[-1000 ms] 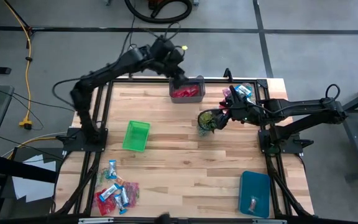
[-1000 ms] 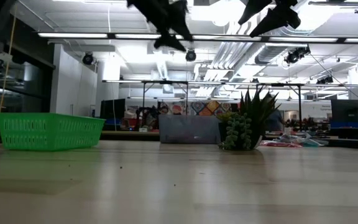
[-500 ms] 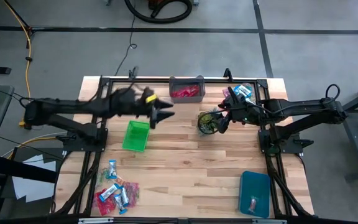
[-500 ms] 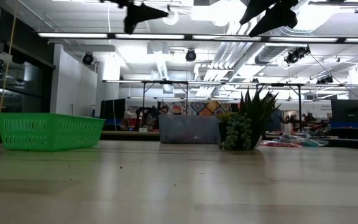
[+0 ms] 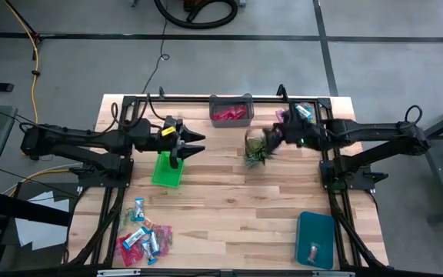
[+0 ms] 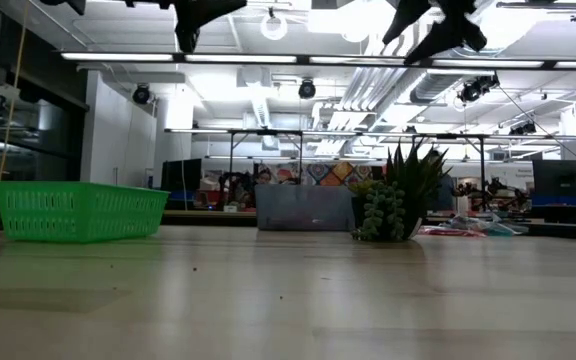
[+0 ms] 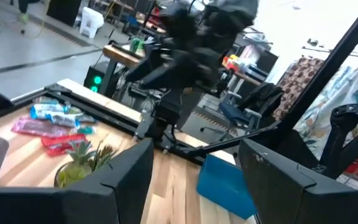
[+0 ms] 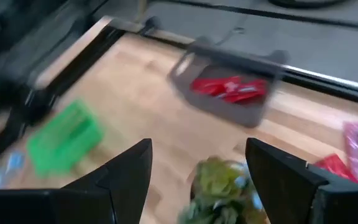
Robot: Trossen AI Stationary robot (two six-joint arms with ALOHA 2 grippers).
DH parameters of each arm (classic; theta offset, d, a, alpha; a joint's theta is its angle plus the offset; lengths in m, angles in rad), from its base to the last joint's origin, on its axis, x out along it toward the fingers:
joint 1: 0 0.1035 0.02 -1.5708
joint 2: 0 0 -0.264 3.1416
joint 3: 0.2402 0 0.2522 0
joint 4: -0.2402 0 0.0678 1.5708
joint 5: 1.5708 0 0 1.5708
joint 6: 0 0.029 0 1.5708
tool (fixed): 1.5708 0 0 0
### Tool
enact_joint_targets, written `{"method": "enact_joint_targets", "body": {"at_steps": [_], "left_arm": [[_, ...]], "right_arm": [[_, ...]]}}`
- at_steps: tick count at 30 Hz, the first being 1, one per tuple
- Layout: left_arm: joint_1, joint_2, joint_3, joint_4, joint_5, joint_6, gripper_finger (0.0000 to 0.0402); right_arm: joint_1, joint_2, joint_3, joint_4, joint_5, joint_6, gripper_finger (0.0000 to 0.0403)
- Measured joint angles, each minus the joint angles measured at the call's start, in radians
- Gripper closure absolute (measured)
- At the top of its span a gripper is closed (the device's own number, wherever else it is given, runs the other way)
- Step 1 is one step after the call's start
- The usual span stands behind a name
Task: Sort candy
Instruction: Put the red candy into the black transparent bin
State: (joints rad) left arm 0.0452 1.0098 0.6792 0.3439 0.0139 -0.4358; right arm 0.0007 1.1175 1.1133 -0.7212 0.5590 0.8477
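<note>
Both arms are hovering empty between picks. The left gripper [image 5: 194,142] is hanging released above the green bin [image 5: 168,168]; the right gripper [image 5: 271,137] is hanging released over the plant [image 5: 255,152]. Candy is lying in two piles, one [image 5: 144,240] at the table's near left corner, one [image 5: 298,112] at the far right; red pieces are sitting in the grey bin [image 5: 231,110], one in the blue bin [image 5: 314,239]. Next, each arm probably needs to descend onto a single sweet in its nearer pile.
</note>
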Motion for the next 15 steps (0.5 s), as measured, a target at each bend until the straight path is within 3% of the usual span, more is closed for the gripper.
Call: {"method": "enact_joint_targets", "body": {"at_steps": [6,10,15], "left_arm": [[0.000,-0.048,-0.001,-0.002,0.023,0.001,0.0177],[0.000,-0.077,-0.001,-0.008,0.044,0.001,0.0177],[0.000,-0.093,-0.001,-0.009,0.049,0.002,0.0177]], "right_arm": [[-0.286,0.011,0.000,-0.048,-0.140,0.072,0.0148],[-0.457,0.061,0.000,-0.173,-0.270,0.070,0.0148],[-0.584,0.157,0.000,-0.293,-0.419,-0.087,0.0148]]}}
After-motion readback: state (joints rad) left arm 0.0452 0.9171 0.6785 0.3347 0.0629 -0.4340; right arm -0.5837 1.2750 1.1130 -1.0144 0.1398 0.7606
